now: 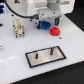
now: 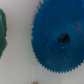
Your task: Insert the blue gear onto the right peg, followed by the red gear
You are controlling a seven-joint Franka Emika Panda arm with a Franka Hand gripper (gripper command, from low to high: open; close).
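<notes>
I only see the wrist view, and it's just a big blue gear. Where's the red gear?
Observer: The red gear lies on the white table, close beside the blue gear, toward the exterior view's right.
Operator: Where are the pegs?
Observer: Two stand on a grey plate, nearer the exterior camera than the gears. The right peg has nothing on it.
Operator: Is the claw holding the blue gear?
Observer: The claw is right over it, but I cannot tell whether it is shut.
</notes>
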